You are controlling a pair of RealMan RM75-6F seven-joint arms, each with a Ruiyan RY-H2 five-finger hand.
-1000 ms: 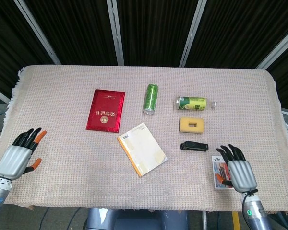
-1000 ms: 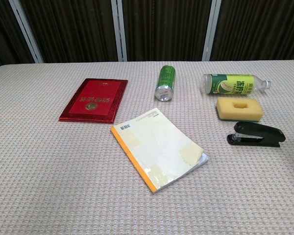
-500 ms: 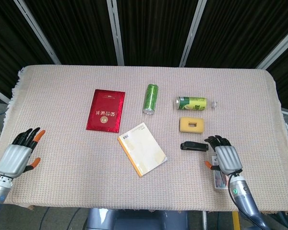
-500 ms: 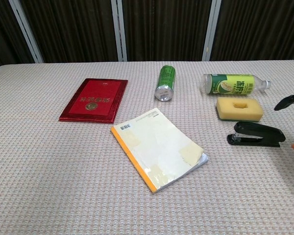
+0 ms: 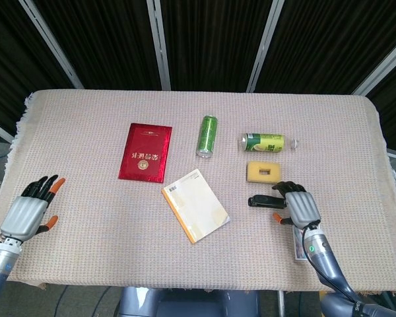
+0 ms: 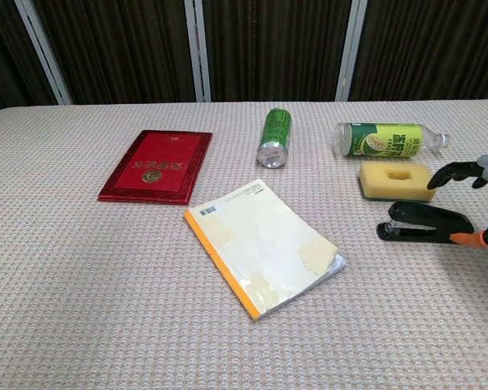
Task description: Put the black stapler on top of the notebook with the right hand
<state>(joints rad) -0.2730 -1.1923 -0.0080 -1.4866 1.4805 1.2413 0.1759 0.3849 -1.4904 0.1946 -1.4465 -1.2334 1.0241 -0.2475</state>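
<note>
I have the right hand (image 5: 296,209) over the near end of the small black plastic stapler (image 5: 264,201), and I judge this to be the approach for a pinch across its body, since the stapler lies flat with its long axis pointing away from my palm toward the notebook. The fingers are spread apart, with dark fingertips (image 6: 439,173) above the stapler and the orange-tipped thumb (image 6: 472,238) low at its near side. Whether the thumb is touching it I cannot tell, and nothing is gripped yet.

The cream-covered notebook with the orange spine (image 5: 195,205) lies flat and skewed, well off to the left of this hand, beyond the stapler's far end. Its broad cover should make an easy landing place. A yellow sponge block with a slot (image 5: 264,172) sits just ahead of my fingertips, close enough that I would watch for brushing it. My left hand (image 5: 28,213) hovers far across the table, open and holding nothing.
</note>
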